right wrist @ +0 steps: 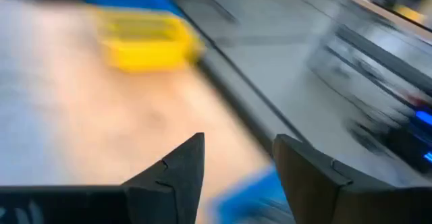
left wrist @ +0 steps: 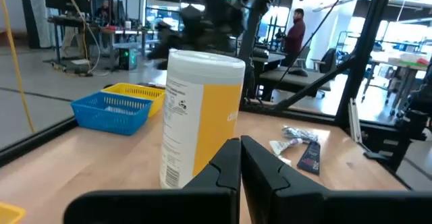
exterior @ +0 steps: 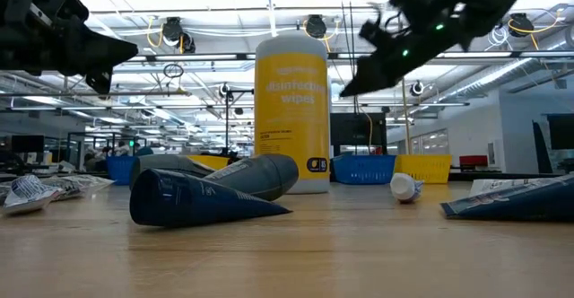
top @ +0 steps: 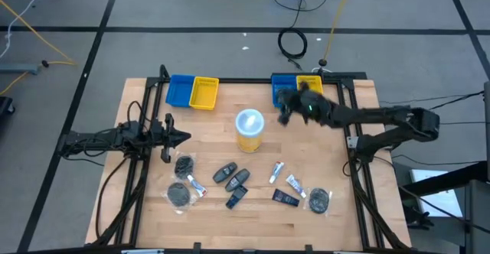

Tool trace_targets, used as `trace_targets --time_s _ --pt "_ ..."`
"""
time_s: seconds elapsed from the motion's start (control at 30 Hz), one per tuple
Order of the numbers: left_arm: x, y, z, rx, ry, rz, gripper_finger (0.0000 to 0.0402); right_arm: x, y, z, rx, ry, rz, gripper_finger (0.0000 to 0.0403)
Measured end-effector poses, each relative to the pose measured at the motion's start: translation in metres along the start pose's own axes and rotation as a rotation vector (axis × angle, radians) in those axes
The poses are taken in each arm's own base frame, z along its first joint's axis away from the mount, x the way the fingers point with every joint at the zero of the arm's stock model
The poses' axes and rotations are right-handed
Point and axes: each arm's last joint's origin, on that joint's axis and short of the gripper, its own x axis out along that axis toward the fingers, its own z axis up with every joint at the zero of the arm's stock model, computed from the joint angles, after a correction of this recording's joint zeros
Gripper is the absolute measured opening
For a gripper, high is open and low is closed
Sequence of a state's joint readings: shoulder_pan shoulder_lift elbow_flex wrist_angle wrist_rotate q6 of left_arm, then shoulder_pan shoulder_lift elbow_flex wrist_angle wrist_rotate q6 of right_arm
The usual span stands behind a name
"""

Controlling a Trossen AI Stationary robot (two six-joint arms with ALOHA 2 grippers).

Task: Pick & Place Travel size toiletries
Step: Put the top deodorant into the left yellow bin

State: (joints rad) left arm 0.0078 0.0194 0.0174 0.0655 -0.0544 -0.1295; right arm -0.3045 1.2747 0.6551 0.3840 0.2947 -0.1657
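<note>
About a dozen travel size toiletries [top: 237,179] lie scattered well below and before the right gripper [top: 285,109], whose fingers are held apart, empty. Light, slippery items are judged; bottles gripped mid-body. The left gripper [top: 180,138] waits, pressed together.

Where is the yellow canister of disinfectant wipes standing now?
In the high view, the disinfectant wipes canister stands upright near the table's middle, between the two pairs of bins and the scattered toiletries, just ahead of the left claw.

The dark left two-finger gripper [top: 184,138] waits with fingers closed, left of the yellow canister [top: 249,130]. The dark right two-finger gripper [top: 282,110] hangs raised, fingers parted, beyond the canister's right.
</note>
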Motion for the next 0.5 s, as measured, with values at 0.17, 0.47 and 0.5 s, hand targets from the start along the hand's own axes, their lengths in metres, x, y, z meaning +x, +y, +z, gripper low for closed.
trace_targets --time_s 0.17,0.47,0.5 --pt "0.003 -0.001 0.005 0.014 -0.047 0.015 0.0008 -0.031 0.059 -0.023 -0.075 -0.117 0.226 0.0146" --pt "0.027 -0.015 0.003 0.05 0.126 0.107 0.0007 -0.064 0.127 -0.053 -0.003 -0.112 0.221 0.0124" --pt "0.031 -0.018 0.004 0.057 0.177 0.127 0.0007 -0.065 0.132 -0.056 0.013 -0.111 0.204 0.0122"
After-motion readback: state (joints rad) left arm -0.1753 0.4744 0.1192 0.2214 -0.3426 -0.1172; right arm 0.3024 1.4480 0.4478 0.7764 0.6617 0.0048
